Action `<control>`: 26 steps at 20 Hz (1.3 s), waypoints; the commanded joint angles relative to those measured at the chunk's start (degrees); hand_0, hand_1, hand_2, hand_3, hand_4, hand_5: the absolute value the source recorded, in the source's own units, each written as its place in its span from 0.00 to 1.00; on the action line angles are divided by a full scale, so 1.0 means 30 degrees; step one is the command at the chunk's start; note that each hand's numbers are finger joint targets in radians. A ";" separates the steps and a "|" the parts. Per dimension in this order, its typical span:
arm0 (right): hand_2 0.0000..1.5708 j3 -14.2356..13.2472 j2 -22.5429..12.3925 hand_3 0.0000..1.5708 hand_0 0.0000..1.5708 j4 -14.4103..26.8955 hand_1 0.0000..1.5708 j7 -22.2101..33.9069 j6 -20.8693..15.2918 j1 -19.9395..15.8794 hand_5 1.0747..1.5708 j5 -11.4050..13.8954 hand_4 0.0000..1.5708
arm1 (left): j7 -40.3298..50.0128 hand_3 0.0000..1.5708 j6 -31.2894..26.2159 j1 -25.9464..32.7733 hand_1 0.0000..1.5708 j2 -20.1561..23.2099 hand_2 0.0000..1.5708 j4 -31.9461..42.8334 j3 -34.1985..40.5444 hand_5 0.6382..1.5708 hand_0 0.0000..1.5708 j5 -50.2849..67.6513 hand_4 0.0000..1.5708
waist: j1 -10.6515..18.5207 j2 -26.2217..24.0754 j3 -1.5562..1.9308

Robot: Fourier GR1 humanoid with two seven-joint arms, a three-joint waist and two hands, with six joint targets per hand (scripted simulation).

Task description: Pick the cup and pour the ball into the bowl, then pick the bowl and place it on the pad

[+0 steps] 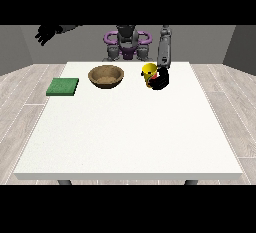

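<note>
Front view, robot behind white table (130,137). Hand at view's right (161,80) sits low over the tabletop w/ its fingers wrapped round the yellow cup (148,73); cup is touching the hand on its side toward the view's left and looks roughly upright, not yet tipped. Whether the cup base is on the table or just off it can't be told. Ball isn't discernible, presumably inside the cup. Wooden bowl (106,76) stands further toward the view's left of that hand, near but apart from the cup, nothing visible inside it. Green pad (63,86) lies to the view's left of the bowl, well apart from the hand, w/ nothing on it. Hand at view's left (46,33) is raised high, away from the table, fingers spread & holding nothing. Progress, as judged: grasp stage of step 1 reached. Left to do: carry cup to bowl, pour, then pick bowl & set it on pad.
</note>
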 commanded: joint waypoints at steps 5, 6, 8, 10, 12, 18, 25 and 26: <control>0.00 -0.0564 -0.0686 0.19 0.00 0.3276 0.00 0.0187 0.0529 -0.0069 0.99 -0.0027 0.41 | 0.5131 1.00 0.5191 -0.1704 0.84 -0.0465 1.00 -0.0225 -0.4412 0.93 0.84 -0.5970 0.89 | 0.0745 -0.3119 0.0051; 0.00 -0.0273 -0.0407 0.16 0.00 0.3264 0.00 -0.0133 0.0447 -0.0186 0.98 0.0275 0.40 | 0.5690 1.00 0.6202 -0.2013 0.85 -0.0339 1.00 0.0114 -0.5130 0.95 0.85 -0.7235 0.90 | 0.0663 -0.2849 0.0072; 0.00 0.0072 -0.0124 0.11 0.00 0.3324 0.00 -0.0116 0.0504 -0.0348 0.98 0.0300 0.41 | 0.7177 1.00 0.7482 -0.2353 0.87 -0.0100 1.00 0.1077 -0.6714 0.96 0.87 -0.9756 0.92 | 0.0297 -0.3025 0.0118; 0.00 0.0033 -0.0148 0.10 0.00 0.4131 0.00 -0.0272 0.0504 -0.0125 0.98 0.0602 0.43 | 0.9572 1.00 0.7185 -0.3454 0.86 0.0307 1.00 0.1706 -0.7776 0.96 0.86 -1.1480 0.93 | 0.0582 -0.3650 0.0103; 0.00 -0.0649 -0.0914 0.05 0.00 0.5100 0.00 -0.0209 0.1005 -0.0276 0.98 0.0144 0.43 | 1.1712 1.00 0.8167 -0.3849 0.86 -0.1027 1.00 0.2232 -0.8852 0.96 0.86 -1.3148 0.93 | 0.0684 -0.3972 0.0057; 0.00 -0.0770 -0.0879 0.00 0.00 0.6542 0.00 -0.0988 0.1553 -0.0351 0.98 0.0142 0.44 | 1.6777 1.00 0.6211 -0.6600 0.87 -0.2330 1.00 0.3557 -1.0811 0.97 0.87 -1.6702 0.92 | 0.1155 -0.4213 -0.0004; 0.00 -0.0532 -0.1331 0.10 0.00 0.8501 0.00 -0.1571 0.2606 -0.0088 0.97 0.0735 0.44 | 2.2033 1.00 0.3141 -0.8120 0.87 -0.2821 1.00 0.3609 -1.4515 0.99 0.87 -2.0139 0.84 | 0.0817 -0.5646 0.0000; 0.00 -0.0015 -0.0612 0.11 0.00 0.8082 0.00 -0.1390 0.1366 -0.1141 0.97 0.1200 0.44 | 2.2538 1.00 0.2305 -0.9455 0.93 -0.2824 1.00 0.3931 -1.4822 0.98 0.93 -2.0818 0.80 | 0.0931 -0.5090 -0.0005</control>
